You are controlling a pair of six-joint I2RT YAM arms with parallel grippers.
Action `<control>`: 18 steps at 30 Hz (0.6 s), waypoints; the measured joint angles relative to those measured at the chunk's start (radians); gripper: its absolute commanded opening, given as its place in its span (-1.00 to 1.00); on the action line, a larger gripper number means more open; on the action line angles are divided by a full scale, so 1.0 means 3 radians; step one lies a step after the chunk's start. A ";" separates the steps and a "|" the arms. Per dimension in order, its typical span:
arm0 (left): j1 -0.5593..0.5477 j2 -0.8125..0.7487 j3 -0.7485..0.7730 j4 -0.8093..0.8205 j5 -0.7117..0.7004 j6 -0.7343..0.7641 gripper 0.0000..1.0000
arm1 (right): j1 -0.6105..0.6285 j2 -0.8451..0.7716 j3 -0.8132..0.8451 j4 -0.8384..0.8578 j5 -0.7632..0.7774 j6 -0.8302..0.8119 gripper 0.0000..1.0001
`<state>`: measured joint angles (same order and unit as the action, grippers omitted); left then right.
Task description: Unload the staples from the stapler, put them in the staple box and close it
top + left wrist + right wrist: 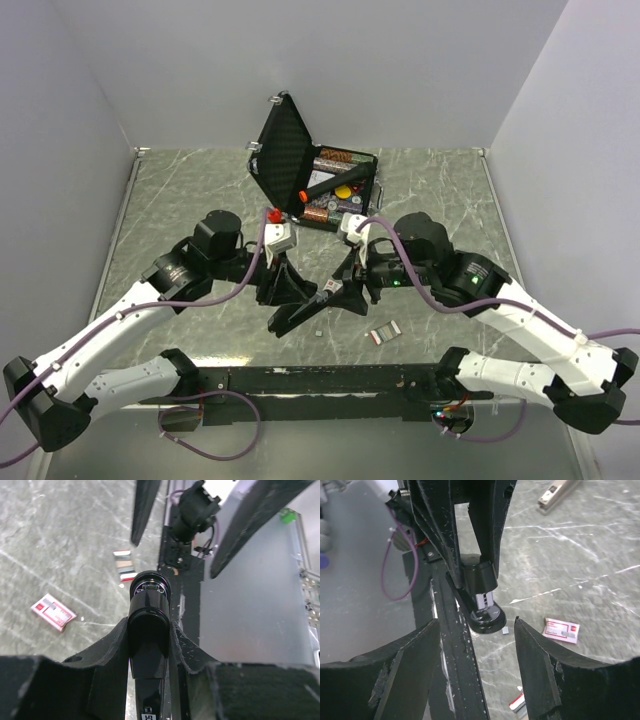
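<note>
My left gripper [283,290] is shut on the black stapler [310,312] and holds it tilted, its round front end well above the table. In the left wrist view the stapler [148,630] is pinched between my fingers [107,650]. My right gripper [340,292] is open and empty, just short of the stapler's front end [484,620], where the silver inner rail [484,600] shows. A tiny silvery-grey piece [505,629], apparently a bit of staples, lies on the table below; it also shows in the top view [317,331].
Two small white and red packs lie near the front right. The open black foam-lined case [300,160] stands at the back. The black rail [330,380] runs along the near edge. A silvery object [557,492] lies farther off.
</note>
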<state>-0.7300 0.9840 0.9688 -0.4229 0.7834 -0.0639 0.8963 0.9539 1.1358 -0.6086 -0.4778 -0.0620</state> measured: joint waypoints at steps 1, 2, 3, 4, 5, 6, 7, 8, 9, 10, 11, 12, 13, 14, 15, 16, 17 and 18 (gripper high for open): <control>0.0000 -0.0010 -0.0001 0.0005 0.0041 -0.0004 -0.99 | 0.0000 0.0036 0.0020 -0.0013 -0.0041 -0.0018 0.36; 0.0000 -0.0023 -0.0013 0.0024 0.0074 -0.0010 -0.99 | 0.0000 0.0066 0.0041 -0.0022 -0.0079 -0.0034 0.35; 0.0000 -0.0043 -0.0029 0.0050 0.0104 -0.0011 -0.99 | 0.0000 0.0095 0.0061 -0.0024 -0.0122 -0.0051 0.35; 0.0000 -0.0066 -0.0048 0.0067 0.0127 -0.0013 -0.99 | 0.0000 0.0118 0.0078 -0.0027 -0.0150 -0.0062 0.35; 0.0000 -0.0089 -0.0067 0.0074 0.0146 -0.0015 -0.99 | 0.0000 0.0150 0.0095 -0.0027 -0.0191 -0.0075 0.35; 0.0000 -0.0112 -0.0083 0.0078 0.0168 -0.0019 -0.99 | 0.0000 0.0168 0.0099 -0.0023 -0.0219 -0.0081 0.35; 0.0000 -0.0135 -0.0100 0.0089 0.0192 -0.0027 -0.99 | 0.0000 0.0192 0.0099 -0.0025 -0.0249 -0.0088 0.35; 0.0000 -0.0153 -0.0111 0.0098 0.0205 -0.0028 -0.99 | 0.0000 0.0207 0.0099 -0.0027 -0.0273 -0.0090 0.35; 0.0000 -0.0169 -0.0112 0.0102 0.0219 -0.0028 -0.99 | 0.0000 0.0224 0.0099 -0.0027 -0.0304 -0.0098 0.35; 0.0000 -0.0175 -0.0112 0.0114 0.0230 -0.0029 -0.99 | 0.0000 0.0240 0.0099 -0.0027 -0.0323 -0.0100 0.35; 0.0000 -0.0182 -0.0112 0.0128 0.0238 -0.0029 -0.99 | 0.0000 0.0254 0.0099 -0.0027 -0.0341 -0.0104 0.35; 0.0000 -0.0187 -0.0112 0.0146 0.0253 -0.0029 -0.99 | 0.0000 0.0263 0.0099 -0.0025 -0.0355 -0.0109 0.34; 0.0000 -0.0191 -0.0112 0.0150 0.0259 -0.0029 -0.99 | 0.0001 0.0273 0.0099 -0.0025 -0.0374 -0.0109 0.34; 0.0000 -0.0192 -0.0112 0.0151 0.0267 -0.0031 -0.99 | 0.0003 0.0285 0.0099 -0.0022 -0.0390 -0.0109 0.34; 0.0000 -0.0193 -0.0112 0.0155 0.0281 -0.0031 -0.99 | 0.0005 0.0299 0.0099 -0.0018 -0.0403 -0.0109 0.34; 0.0000 -0.0193 -0.0112 0.0160 0.0284 -0.0032 -0.99 | 0.0013 0.0315 0.0099 -0.0015 -0.0422 -0.0109 0.33; 0.0000 -0.0193 -0.0112 0.0167 0.0284 -0.0032 -0.99 | 0.0017 0.0333 0.0099 -0.0014 -0.0439 -0.0109 0.33; 0.0000 -0.0193 -0.0112 0.0174 0.0285 -0.0033 -0.99 | 0.0023 0.0352 0.0099 -0.0013 -0.0450 -0.0109 0.33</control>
<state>-0.7300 0.9260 0.9352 -0.3706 0.8688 -0.0738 0.9031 1.0595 1.1656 -0.6125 -0.6128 -0.0948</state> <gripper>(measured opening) 0.334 0.670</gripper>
